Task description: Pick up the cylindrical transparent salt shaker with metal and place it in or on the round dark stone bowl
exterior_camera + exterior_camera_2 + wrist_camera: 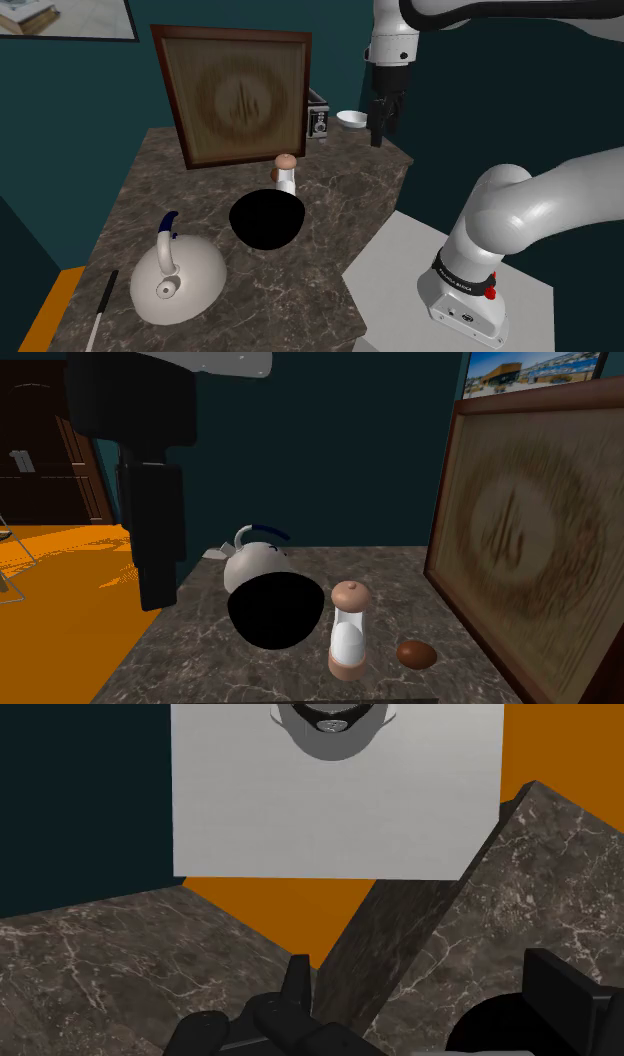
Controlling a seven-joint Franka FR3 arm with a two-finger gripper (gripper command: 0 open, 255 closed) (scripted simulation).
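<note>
Judging by the layout, the step in hand was the approach to the shaker, with nothing grasped yet. Nearest the shoulder camera sat the white kettle (178, 282), then the round black bowl (265, 222). Just beside its far rim stood the salt shaker (285, 176), upright, with a clear body, whitish fill and a tan cap and base; whether it touched the bowl couldn't be told. Farther back the gripper (383, 118) hung high over the far edge of the stone-patterned counter (340, 215), well apart from the shaker. Its fingers (296, 982) were spread wide and held nothing. Behind the shaker leaned the framed picture (240, 95).

To do it well, the hand likely needed to travel over the shaker and come straight down with one finger on each side of the clear body, below the cap. It should stay off the bowl rim and the brown egg-shaped object (416, 654) nearby. A tall narrow shaker probably tips easily, so centre first, then close. After that, the carry to the bowl would be short.
</note>
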